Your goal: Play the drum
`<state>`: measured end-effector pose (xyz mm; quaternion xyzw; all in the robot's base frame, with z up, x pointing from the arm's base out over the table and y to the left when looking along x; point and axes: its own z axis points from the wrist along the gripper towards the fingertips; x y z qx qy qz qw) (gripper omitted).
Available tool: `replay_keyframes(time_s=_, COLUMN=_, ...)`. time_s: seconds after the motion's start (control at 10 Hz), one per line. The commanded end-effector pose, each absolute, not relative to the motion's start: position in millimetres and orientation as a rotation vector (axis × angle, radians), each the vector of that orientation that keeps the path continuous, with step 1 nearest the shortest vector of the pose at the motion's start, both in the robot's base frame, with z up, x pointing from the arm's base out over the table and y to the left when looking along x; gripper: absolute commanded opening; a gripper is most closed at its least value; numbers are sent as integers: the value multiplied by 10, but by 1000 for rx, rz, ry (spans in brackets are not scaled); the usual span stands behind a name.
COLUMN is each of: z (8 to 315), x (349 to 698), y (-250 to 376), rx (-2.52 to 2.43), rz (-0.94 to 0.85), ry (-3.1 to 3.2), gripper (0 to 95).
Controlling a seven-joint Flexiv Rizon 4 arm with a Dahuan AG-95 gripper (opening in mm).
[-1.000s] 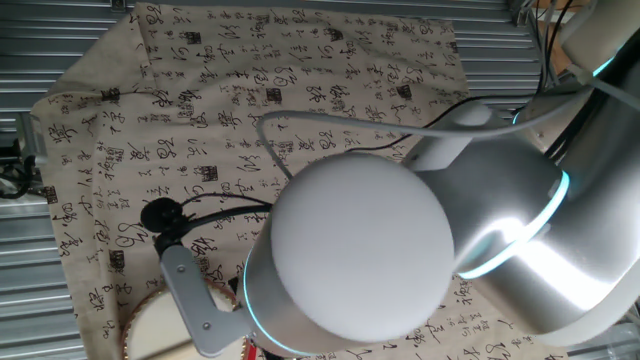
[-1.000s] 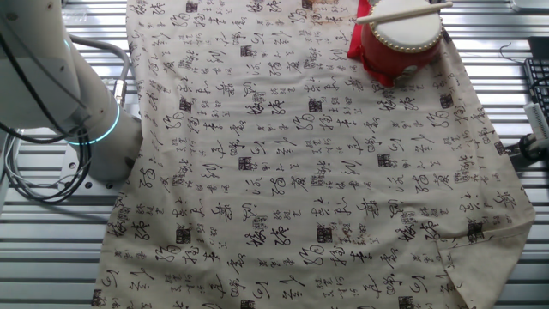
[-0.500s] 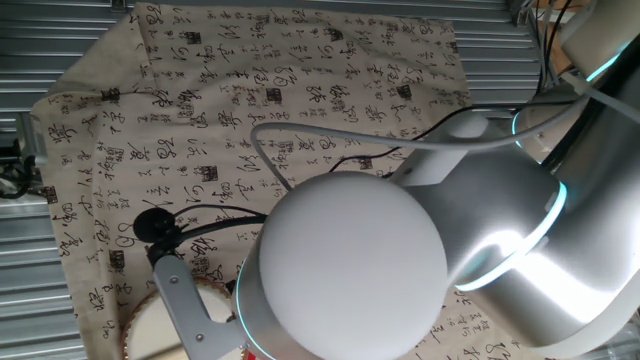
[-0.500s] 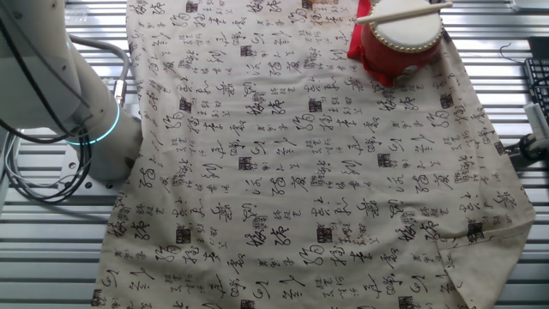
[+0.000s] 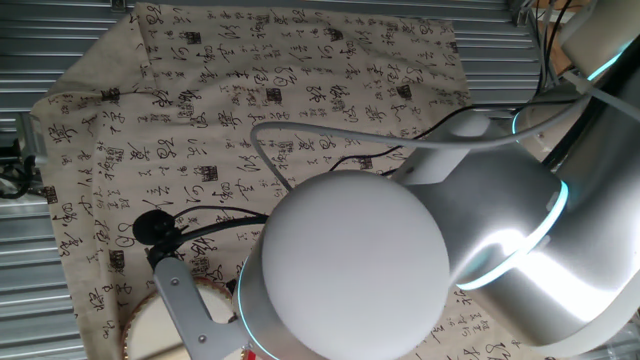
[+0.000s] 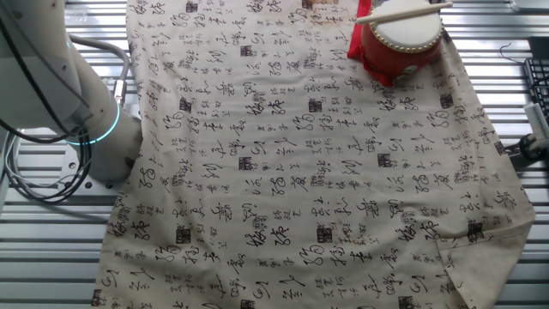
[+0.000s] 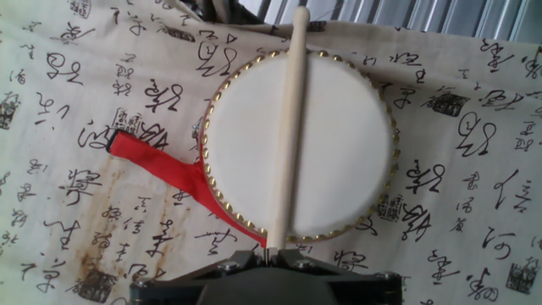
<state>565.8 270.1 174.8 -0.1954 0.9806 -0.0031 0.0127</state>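
1. You had the drum [image 7: 339,144] with a smooth, matt cream skin head, ringed by small shiny brass-coloured studs.
2. Across that head lay the stick [image 7: 286,127], pale bare wood, smooth and unvarnished in look.
3. Left of the drum, the red ribbon [image 7: 165,165] looked like soft woven cloth.
4. Under the drum, the tablecloth [image 6: 300,172] was matt, creased fabric printed with black characters.
5. Beside the cloth, the robot arm [image 5: 400,260] showed a smooth satin shell.
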Motion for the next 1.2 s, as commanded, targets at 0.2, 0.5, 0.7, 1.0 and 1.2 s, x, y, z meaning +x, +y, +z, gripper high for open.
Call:
replay_keyframes(time_s=0.2, z=1719, x=5665, y=2693, rx=-609, rz=-13, ry=3058, gripper=570)
replay_keyframes(time_s=0.5, z=1630, x=5682, y=2667, rx=-617, rz=-18, ry=3056, gripper=570)
replay_keyframes(time_s=0.7, z=1593, x=5689, y=2658, rx=-620, rz=-20, ry=3052, gripper=570)
replay_keyframes(time_s=1.0, z=1522, x=5701, y=2642, rx=-611, rz=-24, ry=3052, gripper=570)
replay_keyframes(time_s=1.2, z=1478, x=5707, y=2633, rx=-592, rz=-25, ry=3052, gripper=570)
